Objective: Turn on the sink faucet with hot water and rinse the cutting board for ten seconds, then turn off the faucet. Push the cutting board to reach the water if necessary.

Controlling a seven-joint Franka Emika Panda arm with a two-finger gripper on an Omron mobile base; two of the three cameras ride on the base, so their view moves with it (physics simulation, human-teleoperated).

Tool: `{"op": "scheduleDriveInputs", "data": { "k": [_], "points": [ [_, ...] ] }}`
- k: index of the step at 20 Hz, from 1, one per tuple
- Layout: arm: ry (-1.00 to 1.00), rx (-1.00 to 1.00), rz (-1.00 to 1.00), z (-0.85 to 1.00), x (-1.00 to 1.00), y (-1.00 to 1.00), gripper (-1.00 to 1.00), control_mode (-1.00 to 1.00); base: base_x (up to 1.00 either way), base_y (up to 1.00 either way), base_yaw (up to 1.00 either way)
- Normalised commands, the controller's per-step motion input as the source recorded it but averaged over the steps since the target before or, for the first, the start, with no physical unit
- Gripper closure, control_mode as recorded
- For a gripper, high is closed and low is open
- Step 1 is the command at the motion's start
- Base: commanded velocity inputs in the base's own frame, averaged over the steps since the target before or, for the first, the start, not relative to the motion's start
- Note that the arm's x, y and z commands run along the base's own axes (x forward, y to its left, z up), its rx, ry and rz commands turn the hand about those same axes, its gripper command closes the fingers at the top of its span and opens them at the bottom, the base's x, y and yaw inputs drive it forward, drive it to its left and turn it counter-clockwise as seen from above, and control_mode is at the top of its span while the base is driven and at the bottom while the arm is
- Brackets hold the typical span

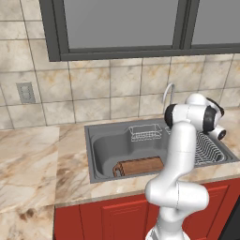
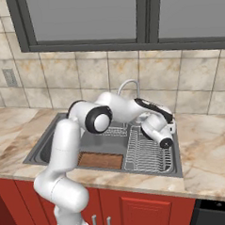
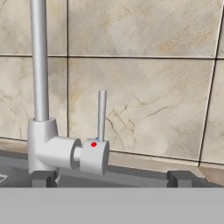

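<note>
At the front wall of the sink (image 1: 96, 161), the cutting board (image 1: 138, 166) is lying flat on the basin floor, rounded end toward the left, totally dry as far as I can see. Right of it, a wire dish rack (image 2: 147, 154) fills the right half of the basin, and a small wire basket (image 1: 145, 132) sits by the back wall. Past that, the gripper (image 3: 111, 178) hangs over the back right part of the sink, fingers spread wide with nothing between them, pointed straight at the sink faucet (image 3: 40, 83). The faucet's base sits on the back rim, its lever handle (image 3: 101, 116) standing upright next to a little red dot on the side knob. Behind all that it's just the tiled wall (image 1: 93, 89), with the window (image 1: 122, 23) up top.
</note>
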Motion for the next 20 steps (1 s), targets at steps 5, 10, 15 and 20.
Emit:
{"op": "scheduleDriveInputs", "data": {
  "k": [5,10,15,20],
  "points": [
    [0.0,0.0,0.0,0.0,0.18,0.06,-1.0,-1.0,0.0,0.0,0.0],
    [0.0,0.0,0.0,0.0,0.02,0.07,-1.0,-1.0,0.0,0.0,0.0],
    [0.0,0.0,0.0,0.01,0.03,0.07,-1.0,-1.0,0.0,0.0,0.0],
    [0.0,0.0,0.0,0.03,0.08,0.06,-1.0,-1.0,0.0,0.0,0.0]
  ]
}}
